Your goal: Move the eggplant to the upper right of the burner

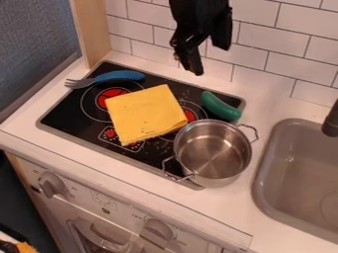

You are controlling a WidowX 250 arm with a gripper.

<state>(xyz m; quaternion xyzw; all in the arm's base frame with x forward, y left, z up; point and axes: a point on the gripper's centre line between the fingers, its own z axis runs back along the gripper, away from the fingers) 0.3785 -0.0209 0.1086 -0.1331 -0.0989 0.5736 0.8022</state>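
A green toy vegetable (221,106) is seen near the upper right corner of the black cooktop (72,116), to the upper right of the right-hand burner (190,115). Its body is deep bluish green, plump and elongated, slightly curved, with both ends rounded and a soft sheen along its smooth skin. It is laid slantwise, with one end pointed toward the wall (264,42) and the other toward the cooktop's right edge, close to the rim of the steel pot (228,168); whether the two are touching cannot be told. The black gripper (210,59) is held above the back of the counter, in front of the white tiles, well apart from the vegetable. Its jaws are parted, with a gap seen between them, and nothing is gripped. Part of the red-centred right burner is covered by a yellow cloth (145,113), by which the left burner (105,97) is also partly overlapped. A blue-handled fork (120,75) is laid across the cooktop's upper left edge, its tines pointed left. The gray sink (280,197) is set into the counter at the right, beside the pot.
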